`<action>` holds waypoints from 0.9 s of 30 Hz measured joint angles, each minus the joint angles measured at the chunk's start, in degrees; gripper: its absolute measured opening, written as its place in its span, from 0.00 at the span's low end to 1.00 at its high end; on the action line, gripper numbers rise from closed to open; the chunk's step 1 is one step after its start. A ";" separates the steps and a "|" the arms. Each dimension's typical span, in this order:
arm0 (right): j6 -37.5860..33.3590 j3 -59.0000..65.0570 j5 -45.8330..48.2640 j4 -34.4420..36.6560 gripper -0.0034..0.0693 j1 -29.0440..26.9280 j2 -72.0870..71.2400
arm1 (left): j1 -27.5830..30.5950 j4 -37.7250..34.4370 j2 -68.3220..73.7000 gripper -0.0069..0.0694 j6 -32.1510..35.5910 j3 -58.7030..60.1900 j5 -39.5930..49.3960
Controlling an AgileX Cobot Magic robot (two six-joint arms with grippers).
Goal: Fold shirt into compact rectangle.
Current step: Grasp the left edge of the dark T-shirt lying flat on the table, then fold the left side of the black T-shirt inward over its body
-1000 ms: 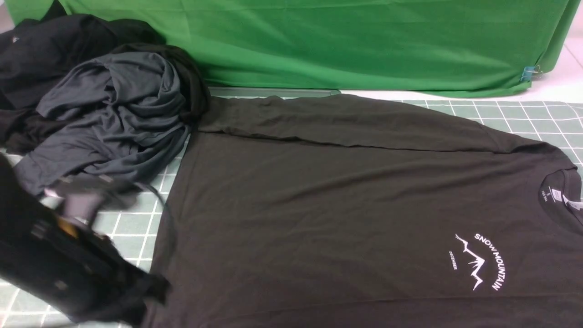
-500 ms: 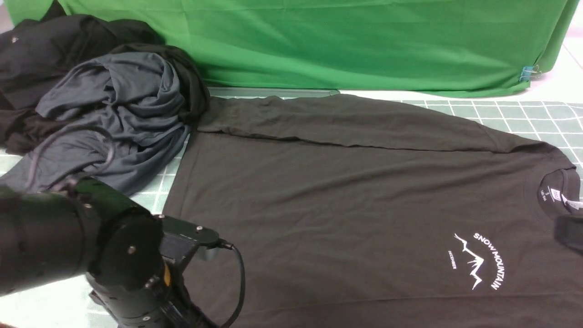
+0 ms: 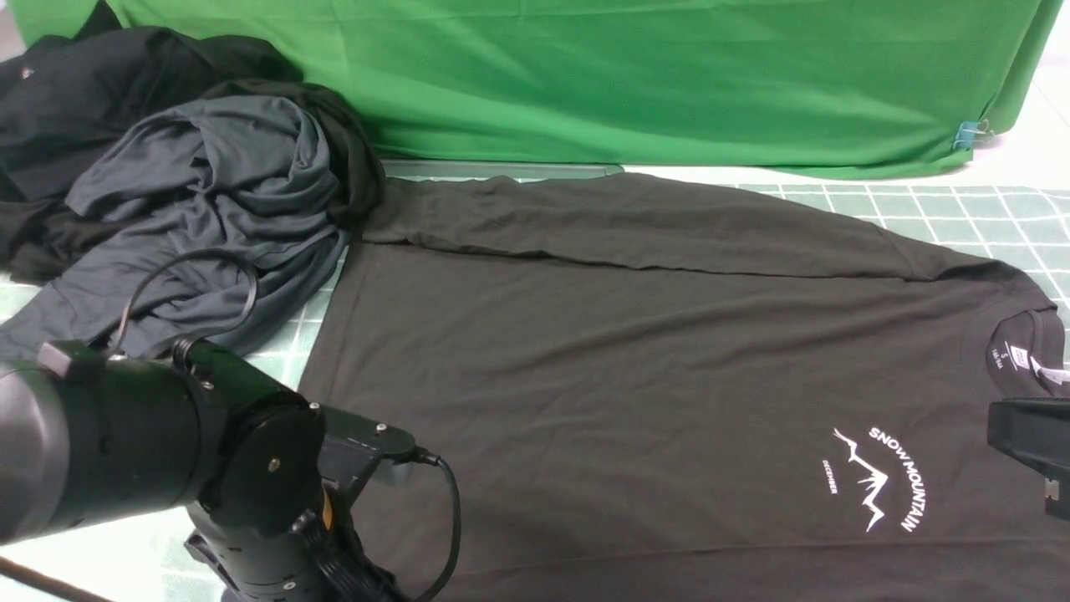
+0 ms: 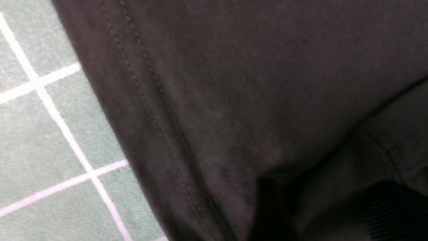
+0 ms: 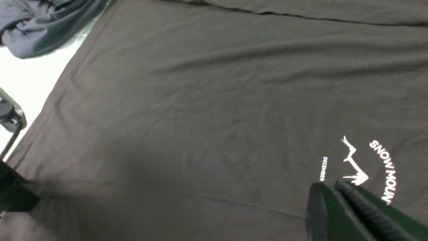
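Fingers of our right gripper [image 5: 329,185] are pressed together, holding nothing, above the logo [image 3: 878,481]. Our left arm [image 3: 167,451] sits at the hem (the left gripper stands a little over half open). The shirt [image 3: 627,359] lies flat on the checked mat [image 3: 961,213], long axis left-right, collar right, hem left.

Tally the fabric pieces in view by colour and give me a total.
Brown-black: 1, the shirt with the white logo
Blue-grey: 1, the crumpled garment
Black: 1 for sure, the black garment; the pile may hide more
Green: 1, the backdrop cloth
Total: at least 4
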 joint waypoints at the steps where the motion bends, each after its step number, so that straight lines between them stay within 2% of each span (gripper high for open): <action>1: 0.00 0.00 0.00 0.00 0.07 0.00 0.00 | 0.00 -0.10 0.00 0.36 0.00 0.00 0.37; 2: 0.00 0.00 0.00 0.00 0.07 0.00 0.00 | 0.00 -0.10 -0.06 0.36 0.00 0.00 0.40; 3: 0.00 0.00 0.00 0.00 0.08 0.00 0.00 | 0.00 -0.17 -0.30 0.23 0.00 0.00 0.92; 6: 0.00 0.00 0.00 0.00 0.08 0.00 0.00 | 0.00 -0.59 -1.60 0.12 0.59 -0.55 1.82; 12: 0.00 0.00 0.00 0.00 0.09 0.00 0.00 | 0.00 -2.70 -6.09 0.11 2.83 -6.27 4.68; 19: 0.00 0.00 0.00 0.00 0.10 0.00 0.00 | 1.51 0.01 -7.42 0.11 3.14 -23.07 10.42; 23: -0.04 -0.54 1.82 0.00 0.10 0.00 0.79 | 8.97 0.65 -2.14 0.11 3.16 -34.89 11.44; 27: -0.36 -2.65 10.20 0.07 0.11 0.00 4.18 | 15.95 0.60 6.01 0.11 4.49 -43.45 11.53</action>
